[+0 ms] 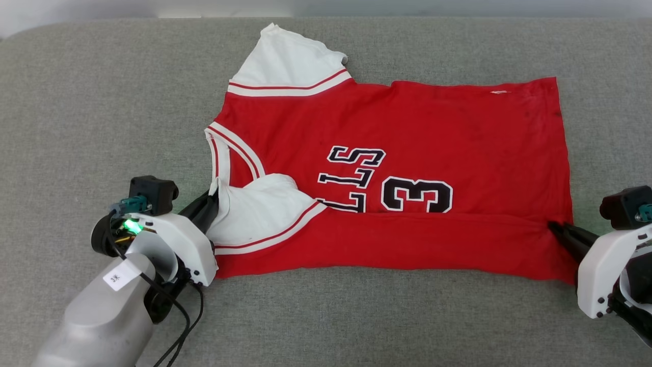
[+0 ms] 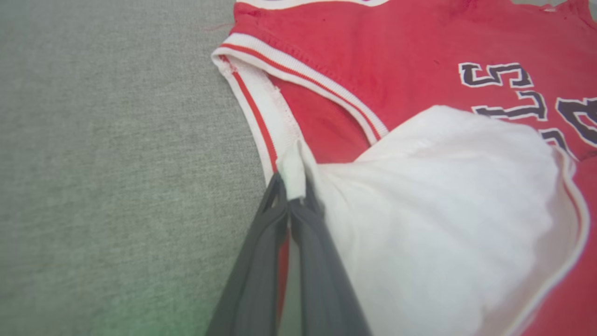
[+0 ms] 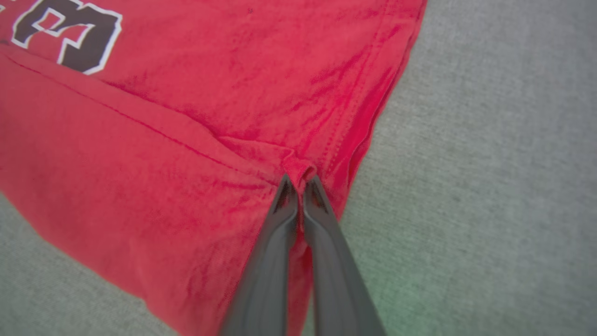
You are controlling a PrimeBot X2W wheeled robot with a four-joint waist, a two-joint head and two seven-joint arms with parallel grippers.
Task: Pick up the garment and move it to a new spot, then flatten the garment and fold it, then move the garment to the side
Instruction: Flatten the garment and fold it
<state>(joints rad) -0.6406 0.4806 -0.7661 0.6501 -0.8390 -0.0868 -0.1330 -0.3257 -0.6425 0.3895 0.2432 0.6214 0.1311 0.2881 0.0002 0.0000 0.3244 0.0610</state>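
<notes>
The garment (image 1: 407,127), a red jersey with white sleeves and black lettering, lies spread on the grey surface with its near long side folded up over the front, covering the lower part of the number. My left gripper (image 1: 214,196) is shut on the white sleeve edge by the collar; in the left wrist view the fingertips pinch a white tab of the garment (image 2: 419,210) at my left gripper (image 2: 291,189). My right gripper (image 1: 552,225) is shut on the red hem corner, seen as a pinched fold of the garment (image 3: 186,140) at my right gripper (image 3: 300,179).
The grey fabric surface (image 1: 102,102) spreads wide on all sides of the jersey. The other white sleeve (image 1: 290,61) sticks out toward the far edge. A black cable (image 1: 178,326) hangs from my left arm.
</notes>
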